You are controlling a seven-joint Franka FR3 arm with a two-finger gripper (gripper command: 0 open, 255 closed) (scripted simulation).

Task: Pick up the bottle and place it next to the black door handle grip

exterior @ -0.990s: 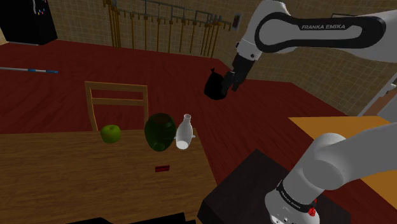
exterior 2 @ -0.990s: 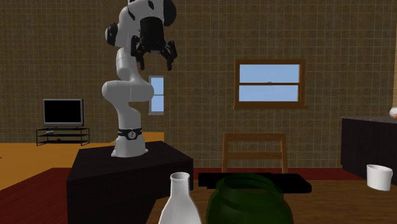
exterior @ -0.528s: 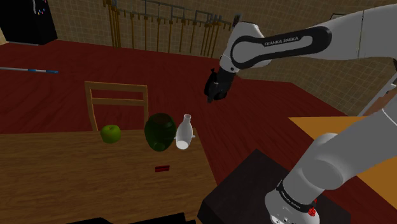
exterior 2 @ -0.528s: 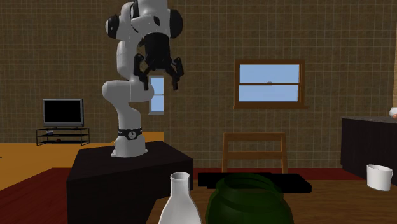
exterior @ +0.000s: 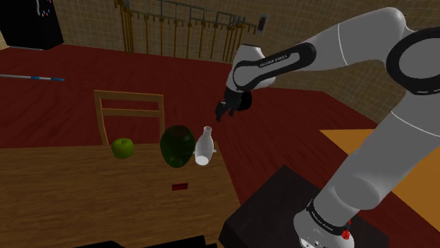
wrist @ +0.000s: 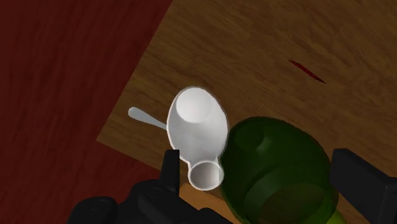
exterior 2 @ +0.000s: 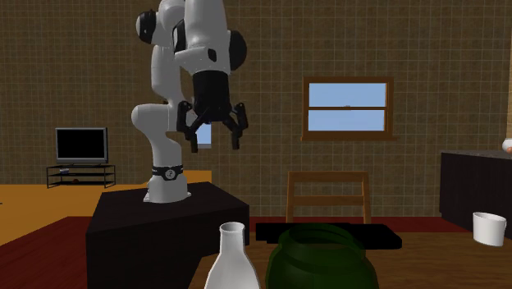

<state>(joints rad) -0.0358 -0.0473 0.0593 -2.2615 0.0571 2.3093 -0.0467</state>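
The bottle [exterior: 204, 146] stands upright near the wooden table's [exterior: 84, 190] right edge in the shoulder view, just beside the green jar [exterior: 176, 146]. It is below and slightly left of the gripper [exterior: 224, 111], clearly apart from it. The bottle is plain white, wide-bodied, with a narrow open neck. The gripper's fingers are spread wide, holding and touching nothing.

Table [exterior: 63, 190]: brown wood, visible grain, matt. Bottle [exterior: 204, 146]: plain white, smooth, slight sheen. Jar [exterior: 176, 146]: dark green, see-through, glassy. Apple [exterior: 123, 147]: glossy. Chair [exterior: 130, 96]: light wood. Gripper [exterior 2: 216, 144]: matt black. Floor [exterior: 42, 113]: dark red, wood-grained.
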